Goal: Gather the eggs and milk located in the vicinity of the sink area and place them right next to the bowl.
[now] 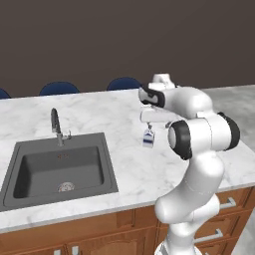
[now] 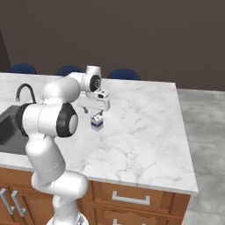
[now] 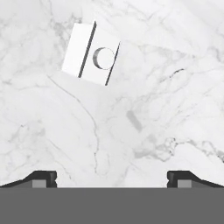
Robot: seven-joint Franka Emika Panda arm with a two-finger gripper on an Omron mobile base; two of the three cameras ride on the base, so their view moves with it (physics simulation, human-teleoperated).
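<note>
Marble counter (image 1: 124, 164) is seen stretching across both base views, with wooden cabinet fronts (image 2: 132, 197) below it.

The sink (image 1: 60, 169), dark grey with a round drain, is set into the counter on the left side in the left base view; a dark faucet (image 1: 56, 124) stands at its back edge. In the right base view a corner of the basin and the curved faucet are glimpsed at far left, partly hidden by the arm.

The milk carton (image 1: 148, 138) is stood upright on the counter, to the right of the sink and well apart from it. Its white gabled top and blue label are made out in both base views (image 2: 96, 122). In the hand view the carton (image 3: 91, 53) is seen from above, toward the upper left, turned at an angle, with a round cap on one roof slope.

The gripper (image 3: 112, 179) is held over the counter, pointing down, above the carton and slightly off to one side of it. Its fingers (image 3: 41, 178) are spread wide at the bottom corners of the hand view, with only bare marble between them. Nothing is grasped; the carton is not touched.

Blue chair backs (image 1: 59, 88) are noted beyond the far edge of the counter.
</note>
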